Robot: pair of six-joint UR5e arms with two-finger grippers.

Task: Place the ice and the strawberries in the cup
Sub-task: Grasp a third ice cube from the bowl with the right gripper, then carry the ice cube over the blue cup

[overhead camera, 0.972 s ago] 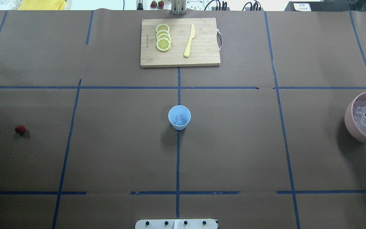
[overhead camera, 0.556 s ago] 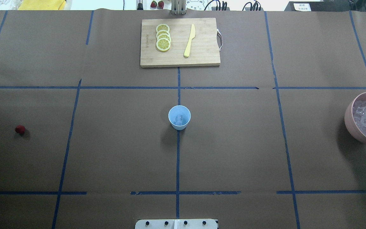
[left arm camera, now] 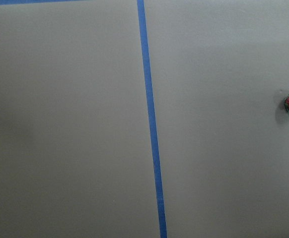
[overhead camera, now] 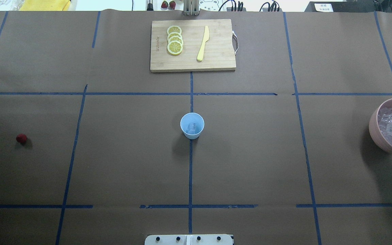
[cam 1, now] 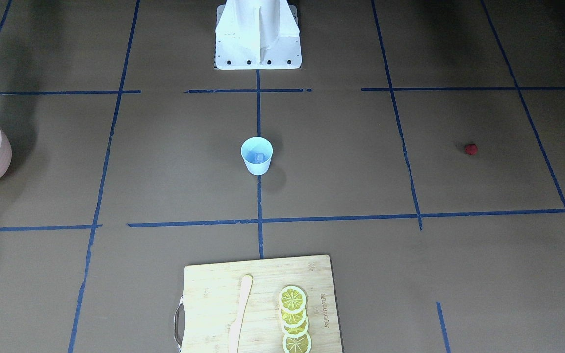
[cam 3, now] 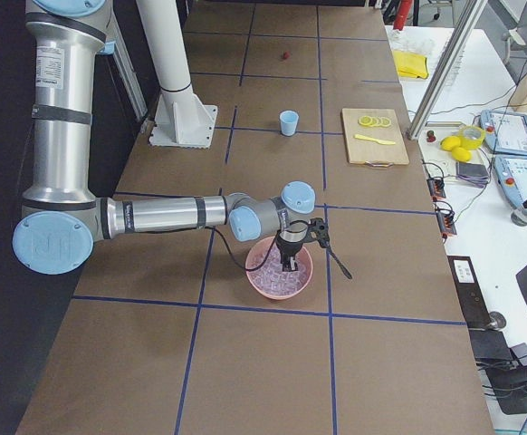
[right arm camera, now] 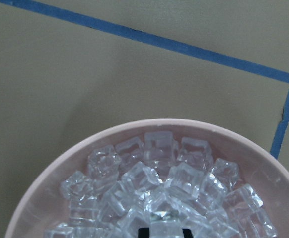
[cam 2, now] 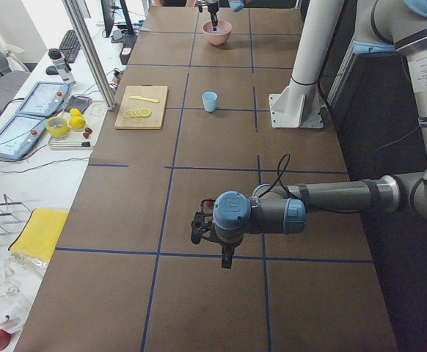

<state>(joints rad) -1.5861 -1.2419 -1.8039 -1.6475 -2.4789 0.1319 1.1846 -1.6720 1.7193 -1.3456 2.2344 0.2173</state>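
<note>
Overhead exterior, done: ice cube [overhead camera: 191, 127] in pale blue cup [overhead camera: 192, 132].
Remaining: strawberry [overhead camera: 21, 138] alone on surface [overhead camera: 250, 153].
Grips: right end effector [cam 3: 290, 261] at pink bowl [overhead camera: 374, 129] of ice [right arm camera: 154, 183], most likely holding an ice cube; left end effector [cam 2: 199, 229] empty, cannot tell if open or shut.

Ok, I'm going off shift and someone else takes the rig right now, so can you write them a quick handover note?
Left gripper: hangs over bare table on the robot's left; open or shut cannot be told.
Right gripper: down at the ice in the pink bowl; closed on something, most likely an ice cube.
Cup: mid-table, with at least one ice cube inside.
Strawberry: on the table, far on the robot's left, untouched.
Done: some ice in the cup.
Left: the strawberry, perhaps more ice.
</note>
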